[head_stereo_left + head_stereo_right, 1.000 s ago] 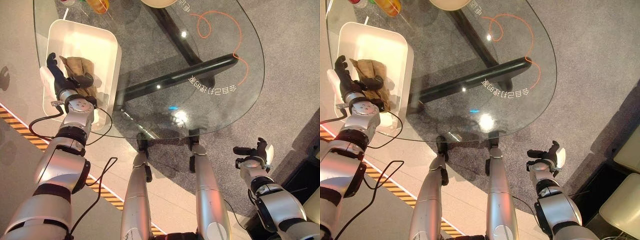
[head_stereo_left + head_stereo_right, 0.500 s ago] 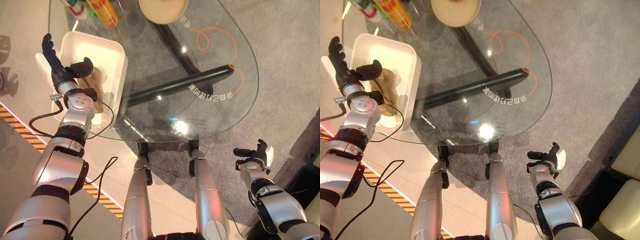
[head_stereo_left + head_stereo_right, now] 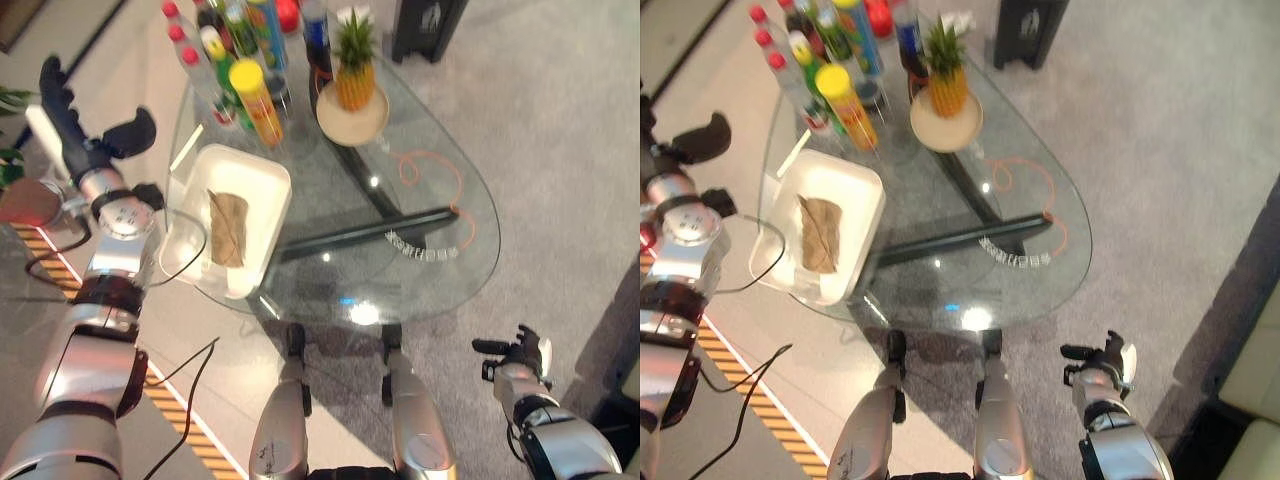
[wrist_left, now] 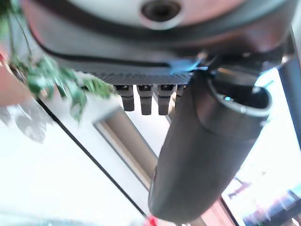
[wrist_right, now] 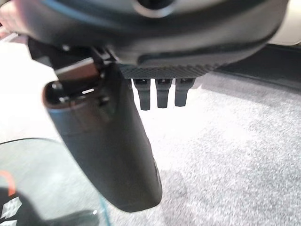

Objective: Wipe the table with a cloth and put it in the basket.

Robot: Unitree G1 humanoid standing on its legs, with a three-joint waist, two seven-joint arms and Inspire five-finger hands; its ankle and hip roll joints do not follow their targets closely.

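Note:
A brown cloth (image 3: 228, 228) lies crumpled inside the white basket (image 3: 272, 192), which stands on the left part of the glass table (image 3: 410, 275). My left hand (image 3: 88, 145) is raised well to the left of the basket, off the table, open with straight fingers (image 4: 143, 98) and thumb (image 4: 207, 155) spread, holding nothing. My right hand (image 3: 520, 355) hangs low at the right over the grey carpet, below the table's near edge, also open, its thumb (image 5: 110, 155) and fingers empty.
Several bottles and cans (image 3: 248, 62) crowd the table's far end beside a pineapple on a round plate (image 3: 352, 90). An orange line (image 3: 440, 185) curls across the glass. Yellow-black tape (image 3: 185, 440) marks the floor at left. A dark box (image 3: 425, 22) stands beyond the table.
My left hand rose out of the basket and drew back to the left. The camera lifted, showing more of the table. The right hand rose and shifted a little.

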